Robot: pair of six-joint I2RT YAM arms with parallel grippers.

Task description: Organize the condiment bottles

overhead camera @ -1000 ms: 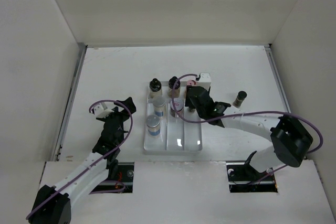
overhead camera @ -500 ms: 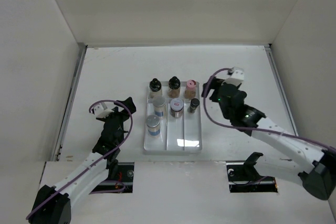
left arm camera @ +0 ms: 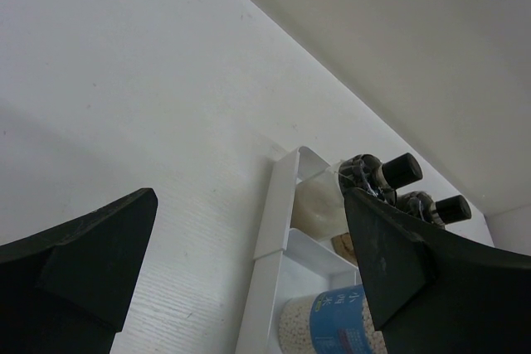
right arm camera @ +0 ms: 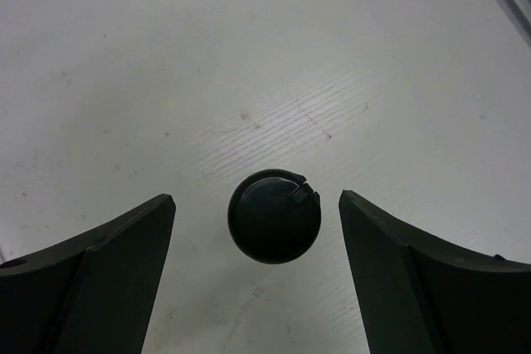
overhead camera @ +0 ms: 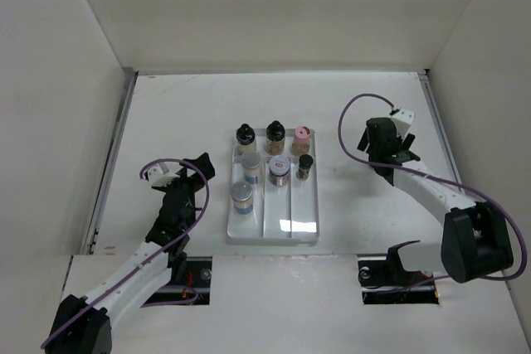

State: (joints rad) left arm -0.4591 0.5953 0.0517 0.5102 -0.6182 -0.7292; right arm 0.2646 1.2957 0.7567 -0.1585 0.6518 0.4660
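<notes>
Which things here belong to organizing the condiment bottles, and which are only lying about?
Belong to the job: rear-left black-capped bottle, rear-middle black-capped bottle, pink-capped bottle, small dark bottle, blue-labelled jar, clear jar, silver-lidded jar, loose black-capped bottle on the table, white divided tray.
Only lying about: nothing.

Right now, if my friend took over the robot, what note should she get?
Left gripper: open, empty, left of the tray.
Right gripper: open, one finger on each side of a black-capped bottle that stands on the table right of the tray; not gripping it.
Done: seven bottles stand in the tray.
Left: grab that last bottle and put it in the tray, probably in the free near part.
</notes>
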